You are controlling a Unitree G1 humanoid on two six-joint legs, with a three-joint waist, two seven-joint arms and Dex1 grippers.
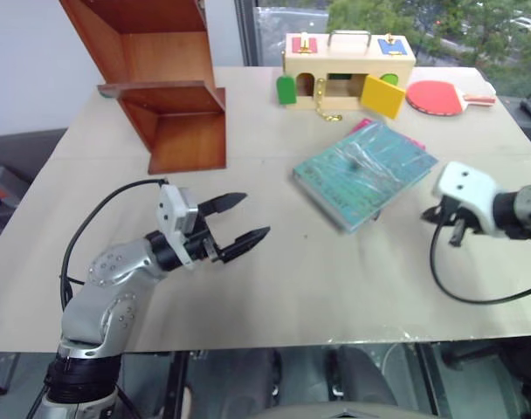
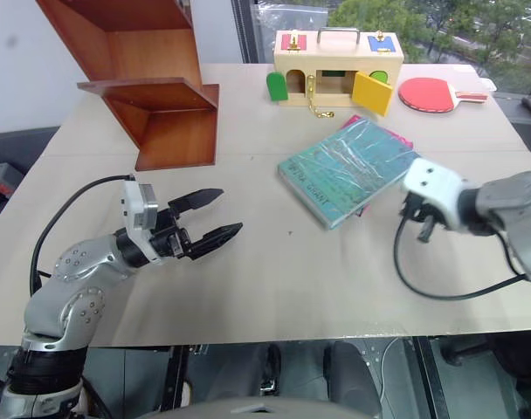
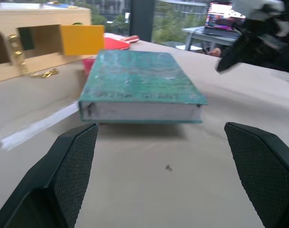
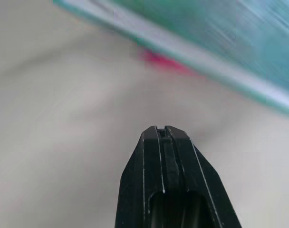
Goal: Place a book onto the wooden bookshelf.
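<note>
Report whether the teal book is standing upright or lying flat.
Lying flat. The book rests cover-up on the table, partly over a pink book, apart from the wooden bookshelf.

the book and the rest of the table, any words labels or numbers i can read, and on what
None can be read.
Spine of the book: a row of pale letters, too blurred to read.
Cover of the book, head views: faint print under the glossy wrap, illegible.
Pale wooden box, red paddle, wooden bookshelf: no lettering shows.
</note>
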